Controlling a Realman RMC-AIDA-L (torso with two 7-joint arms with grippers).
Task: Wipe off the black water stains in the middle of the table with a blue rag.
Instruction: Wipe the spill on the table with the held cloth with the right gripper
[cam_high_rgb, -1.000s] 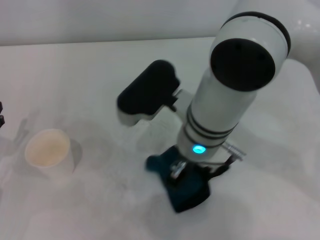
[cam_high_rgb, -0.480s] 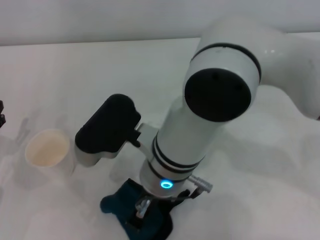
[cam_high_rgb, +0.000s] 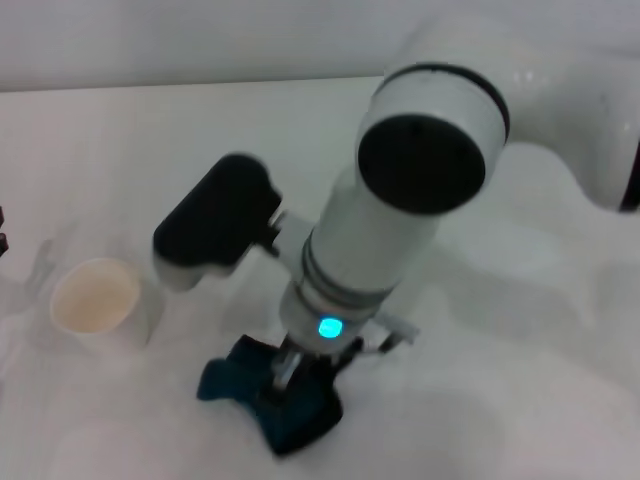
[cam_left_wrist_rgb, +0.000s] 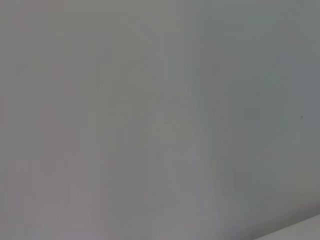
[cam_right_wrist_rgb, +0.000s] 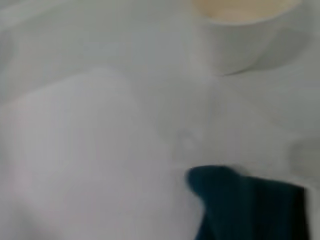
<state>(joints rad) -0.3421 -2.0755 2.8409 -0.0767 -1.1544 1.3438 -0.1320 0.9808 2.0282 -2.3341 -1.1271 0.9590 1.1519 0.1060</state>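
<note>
Low in the centre of the head view, the blue rag (cam_high_rgb: 275, 405) lies bunched on the table (cam_high_rgb: 520, 400), pressed under the right gripper (cam_high_rgb: 290, 375), whose metal fingers come down onto the middle of the cloth and appear to be pinching it; the arm's wrist hides the tips, so the exact grip is a judgement. A corner of the rag also shows at the lower right of the right wrist view (cam_right_wrist_rgb: 250, 202). No black water stains can be made out anywhere: the white surface around the rag looks clean, and any remaining blotch would sit beneath the cloth or behind the arm.

To the left of the rag, near but apart from it, stands a paper cup (cam_high_rgb: 98, 305), open side up; the right wrist view catches its lower wall at the top edge (cam_right_wrist_rgb: 240, 35).

Risks, as I judge them: a wide sweep toward the left could knock the cup over, and a bunched rag may skate over liquid rather than lift it, smearing what is left.

The left gripper appears in no view; the left wrist view shows only a blank grey surface, so its state is unknown.
</note>
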